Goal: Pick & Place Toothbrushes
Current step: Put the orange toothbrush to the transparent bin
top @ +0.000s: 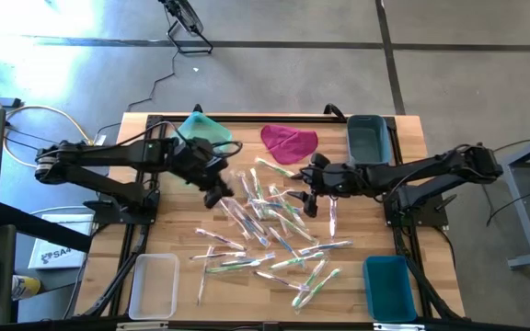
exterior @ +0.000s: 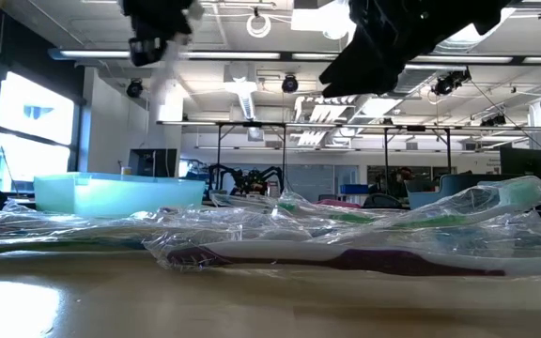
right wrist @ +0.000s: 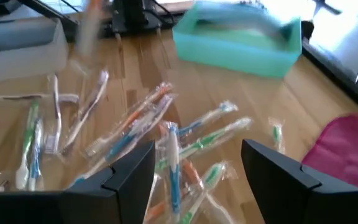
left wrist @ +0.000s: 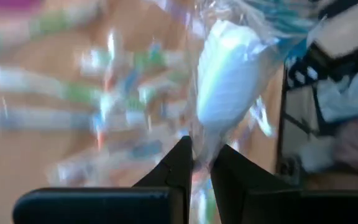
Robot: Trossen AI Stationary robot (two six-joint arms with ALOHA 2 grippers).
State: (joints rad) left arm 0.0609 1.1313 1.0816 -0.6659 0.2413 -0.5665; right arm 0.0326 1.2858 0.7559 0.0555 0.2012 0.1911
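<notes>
Many toothbrushes in clear wrappers lie scattered flat on the middle of the wooden table. They also show in the right wrist view and the low view. My left gripper hangs above the pile's left edge, shut on one wrapped toothbrush. My right gripper hovers open over the pile's far right part. Its fingers stand apart above several brushes and touch none. My left gripper pinches a wrapped toothbrush by its clear wrapper between its two fingertips. The wrapper, with a white and teal part inside, sticks out past the fingertips, and the table shows blurred behind it. Which end of the brush the fingers have cannot be told.
At the far edge a light teal bin, a magenta cloth and a dark teal bin sit in a row. A clear bin stands near left and a blue bin near right.
</notes>
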